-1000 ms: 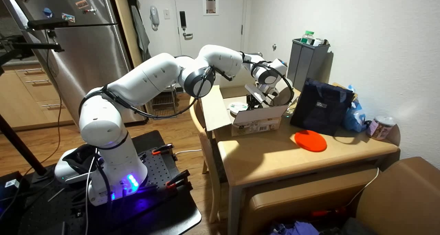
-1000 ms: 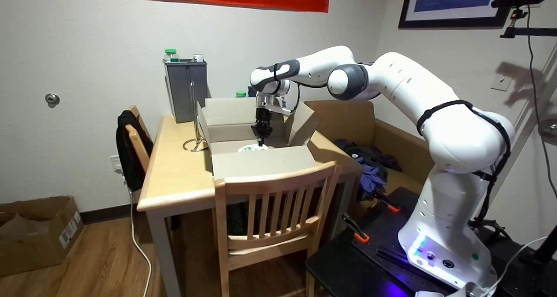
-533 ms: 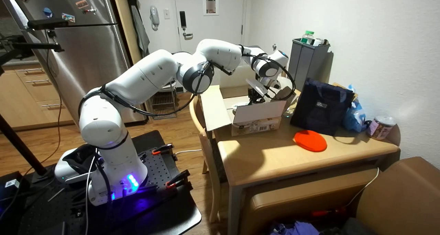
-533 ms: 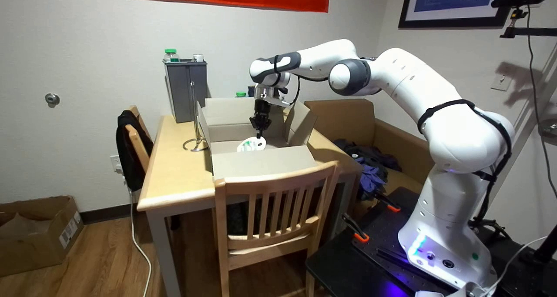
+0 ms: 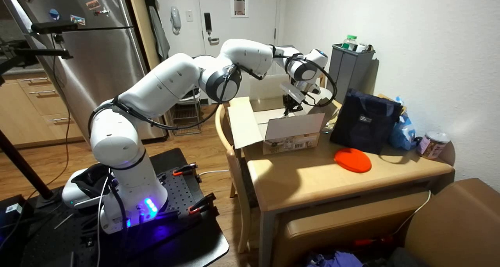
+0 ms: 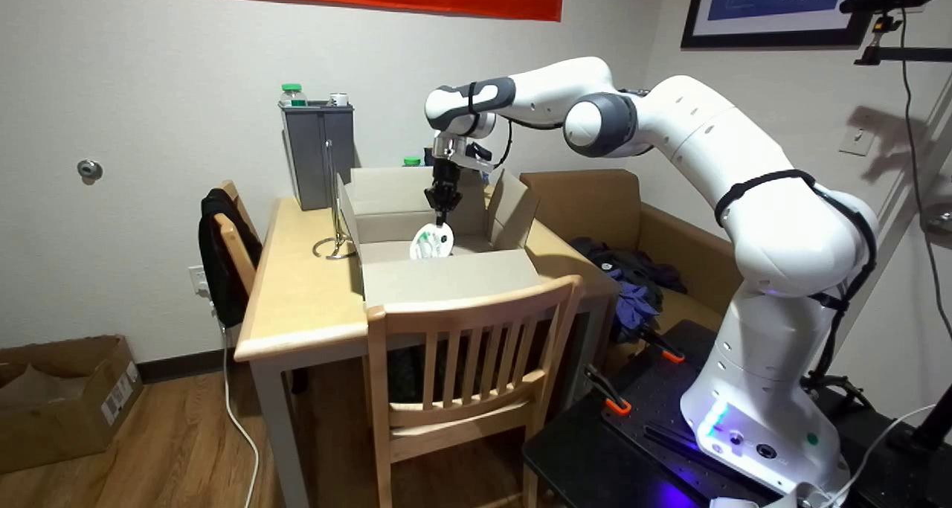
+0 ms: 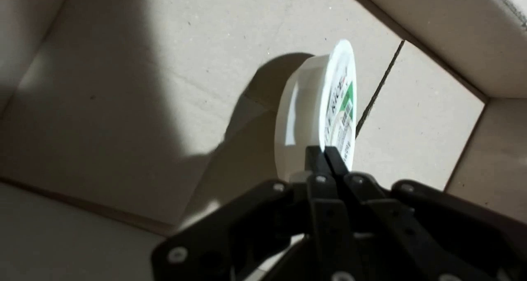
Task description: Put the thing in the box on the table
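Pale walls (image 6: 186, 143), wood-toned floor (image 6: 178, 433), brown sofa (image 6: 613, 210), steel fridge (image 5: 103, 63)

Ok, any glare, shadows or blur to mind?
In the wrist view, the rice container has a glint on its side, with dark shadow beside it in the box, and the gripper looks slightly blurred; in an exterior view, shadow lies on the table.

In an exterior view, a raised flap (image 5: 295, 126) of the box (image 5: 291, 144) hides nearly all of the white tub (image 7: 300, 108) from me, while the chair (image 6: 476, 305) blocks part of the counter (image 6: 297, 300) in an exterior view. In my wrist view the hand (image 7: 323, 151), itself cut off by the bottom edge, covers the tub's near end, and the lid (image 7: 341, 104) carries print too small to read.
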You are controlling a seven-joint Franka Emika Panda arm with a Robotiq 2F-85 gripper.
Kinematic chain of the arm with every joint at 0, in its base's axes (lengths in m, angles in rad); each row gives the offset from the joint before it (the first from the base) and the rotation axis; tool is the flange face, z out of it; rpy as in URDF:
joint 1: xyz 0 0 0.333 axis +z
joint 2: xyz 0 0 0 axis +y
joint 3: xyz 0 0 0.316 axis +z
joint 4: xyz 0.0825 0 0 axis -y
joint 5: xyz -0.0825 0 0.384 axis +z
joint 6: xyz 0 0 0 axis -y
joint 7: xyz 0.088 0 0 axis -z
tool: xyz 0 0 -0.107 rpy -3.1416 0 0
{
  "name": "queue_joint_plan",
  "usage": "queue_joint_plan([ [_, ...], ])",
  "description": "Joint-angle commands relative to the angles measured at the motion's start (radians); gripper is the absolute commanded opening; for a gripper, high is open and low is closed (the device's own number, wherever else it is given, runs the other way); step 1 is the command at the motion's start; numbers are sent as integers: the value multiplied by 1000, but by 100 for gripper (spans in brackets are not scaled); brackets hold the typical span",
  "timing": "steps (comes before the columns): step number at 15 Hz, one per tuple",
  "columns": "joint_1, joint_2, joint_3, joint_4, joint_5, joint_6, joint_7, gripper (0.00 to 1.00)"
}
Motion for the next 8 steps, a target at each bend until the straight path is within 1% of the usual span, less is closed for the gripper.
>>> queue_joint_plan([
  [1, 14, -50, -21, -25, -26, 4, 14, 1],
  [8, 19, -101, -28, -44, -59, 17, 20, 1],
])
